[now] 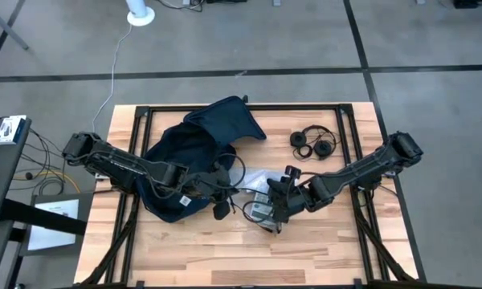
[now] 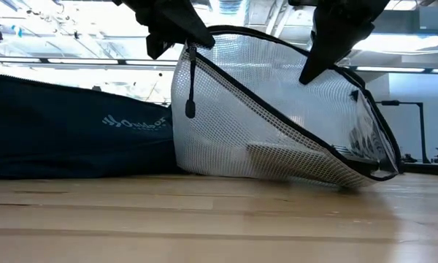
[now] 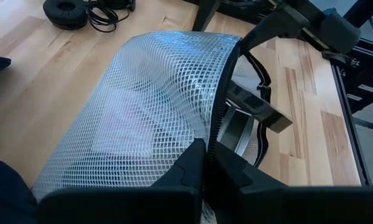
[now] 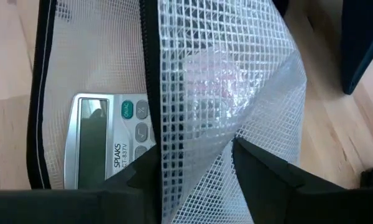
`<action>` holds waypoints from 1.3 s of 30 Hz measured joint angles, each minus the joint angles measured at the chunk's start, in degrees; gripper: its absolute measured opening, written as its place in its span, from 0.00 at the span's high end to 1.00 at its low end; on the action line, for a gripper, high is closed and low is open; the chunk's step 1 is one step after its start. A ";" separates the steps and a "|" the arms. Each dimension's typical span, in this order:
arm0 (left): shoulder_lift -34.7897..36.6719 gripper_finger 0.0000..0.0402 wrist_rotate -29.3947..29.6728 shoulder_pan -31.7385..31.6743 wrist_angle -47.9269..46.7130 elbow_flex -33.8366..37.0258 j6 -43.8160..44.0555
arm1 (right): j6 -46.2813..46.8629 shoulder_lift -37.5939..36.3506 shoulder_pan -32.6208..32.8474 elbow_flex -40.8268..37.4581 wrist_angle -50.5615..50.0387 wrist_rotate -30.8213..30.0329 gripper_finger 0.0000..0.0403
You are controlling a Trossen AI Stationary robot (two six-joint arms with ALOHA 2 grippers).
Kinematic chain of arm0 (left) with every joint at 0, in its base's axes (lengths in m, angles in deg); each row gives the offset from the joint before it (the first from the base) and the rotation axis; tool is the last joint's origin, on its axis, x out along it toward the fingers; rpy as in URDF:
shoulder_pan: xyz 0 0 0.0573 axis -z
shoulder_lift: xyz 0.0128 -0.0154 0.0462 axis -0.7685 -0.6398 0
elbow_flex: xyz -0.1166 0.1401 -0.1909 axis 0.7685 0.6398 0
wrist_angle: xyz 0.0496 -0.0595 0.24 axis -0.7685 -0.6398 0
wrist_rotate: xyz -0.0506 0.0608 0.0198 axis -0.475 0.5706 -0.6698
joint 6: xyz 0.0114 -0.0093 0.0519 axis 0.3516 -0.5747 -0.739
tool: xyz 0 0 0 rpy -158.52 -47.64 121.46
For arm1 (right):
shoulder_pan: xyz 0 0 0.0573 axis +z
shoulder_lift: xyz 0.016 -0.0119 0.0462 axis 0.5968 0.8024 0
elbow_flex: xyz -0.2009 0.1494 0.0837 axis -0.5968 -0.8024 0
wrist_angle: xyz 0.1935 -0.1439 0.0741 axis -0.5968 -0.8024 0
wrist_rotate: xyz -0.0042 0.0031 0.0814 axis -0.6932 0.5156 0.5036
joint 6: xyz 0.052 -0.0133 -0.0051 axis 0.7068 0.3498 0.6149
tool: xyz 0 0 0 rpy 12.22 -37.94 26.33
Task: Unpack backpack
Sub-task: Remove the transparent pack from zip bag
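- Both grippers are on the mesh pouch point(image 2: 277, 117), which stands on the table point(image 1: 305, 249) just beside the backpack point(image 1: 197, 148); the backpack lies slumped at the table's left-centre, under the left arm.
- Left gripper point(image 3: 205, 155) has its fingers pressed together, pinching the pouch's zipped edge. If that pinch slips off the thin binding, the pouch would likely flop over.
- Right gripper point(image 4: 196, 162) has its fingers spread either side of a fold of mesh, not yet biting (whether they touch it I cannot tell). Closing on too little film could let it pull free.
- A calculator point(image 4: 102, 140) lies loose inside; tipping the pouch may send it sliding toward the opening.
- Headphones point(image 1: 313, 143) lie well apart, so snagging seems unlikely.
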 joint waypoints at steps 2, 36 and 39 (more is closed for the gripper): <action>0.00 1.00 0.00 0.00 -0.08 0.00 0.01 | -0.28 0.00 0.00 0.00 0.04 0.56 0.69; 0.00 0.81 0.11 -0.46 -3.08 0.00 0.90 | -1.46 0.00 1.62 -0.02 2.75 4.98 1.00; 0.00 0.74 0.15 -0.46 -3.07 0.00 1.98 | -1.46 0.00 1.62 -0.02 2.76 4.96 1.00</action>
